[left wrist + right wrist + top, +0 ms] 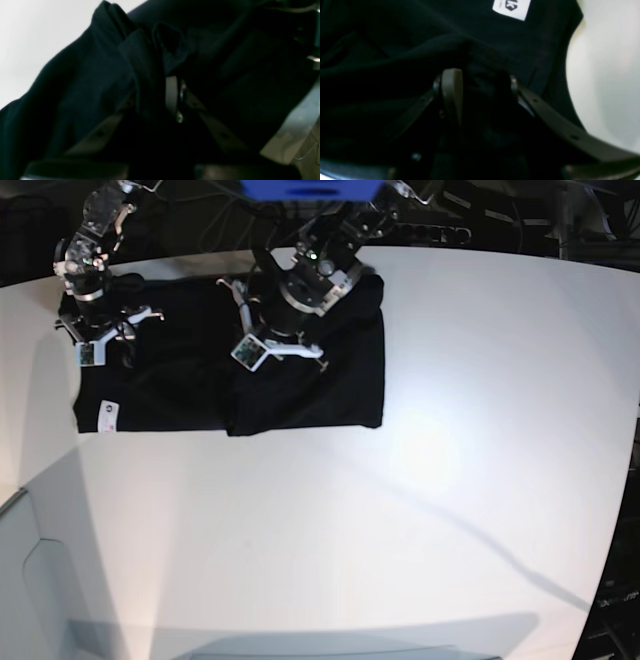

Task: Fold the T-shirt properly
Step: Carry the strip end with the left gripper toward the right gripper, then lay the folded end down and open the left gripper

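From the base view I see the T-shirt (300, 385) lying flat and dark on the white table (450, 480), up near the far edge, with its small white label (106, 414) at the corner nearest the left of that view. Part of the cloth looks doubled over in the middle, where a seam line runs down from the far edge.

My left gripper (160, 82) sits over the middle of the shirt. In its wrist view the fingers are drawn together on a bunched ridge of black fabric, and a pale pad (171, 95) shows just beside the pinched fold.

My right gripper (477, 87) is over the label end of the shirt. Its fingers stand apart, one pale fingertip (452, 87) clear and the other mostly dark against the cloth. Fabric lies between them, but I cannot tell whether it is actually gripped. The label (512, 8) shows at the top of that wrist view
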Controlling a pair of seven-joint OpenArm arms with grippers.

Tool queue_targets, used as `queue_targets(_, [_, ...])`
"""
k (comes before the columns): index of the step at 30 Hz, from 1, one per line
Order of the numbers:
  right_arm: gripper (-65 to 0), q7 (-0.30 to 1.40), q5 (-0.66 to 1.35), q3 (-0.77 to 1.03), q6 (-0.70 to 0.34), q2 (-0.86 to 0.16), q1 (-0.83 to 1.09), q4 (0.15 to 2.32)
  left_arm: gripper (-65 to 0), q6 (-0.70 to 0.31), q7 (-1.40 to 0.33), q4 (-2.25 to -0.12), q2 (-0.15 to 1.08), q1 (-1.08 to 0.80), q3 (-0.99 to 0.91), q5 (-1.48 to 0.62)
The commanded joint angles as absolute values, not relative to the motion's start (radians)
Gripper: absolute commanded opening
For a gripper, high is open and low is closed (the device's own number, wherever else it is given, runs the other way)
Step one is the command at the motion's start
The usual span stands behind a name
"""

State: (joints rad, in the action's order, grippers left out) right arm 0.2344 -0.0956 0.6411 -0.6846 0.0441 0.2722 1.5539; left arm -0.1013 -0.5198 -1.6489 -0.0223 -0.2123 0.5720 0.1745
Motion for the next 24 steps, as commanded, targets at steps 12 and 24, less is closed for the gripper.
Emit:
queue_targets(12, [-40.4, 0.257, -0.134, 0.645, -0.698, 0.036, 0.277, 1.563, -41.4, -0.102, -0.499, -1.672, -0.038, -0.177, 0.599, 0.165])
queue_targets(24, [-40.3, 0.257, -0.134, 0.641, -0.698, 0.036, 0.277, 1.563, -31.0, -0.102, -0.489, -2.009, 0.084, -0.348, 0.430, 0.163])
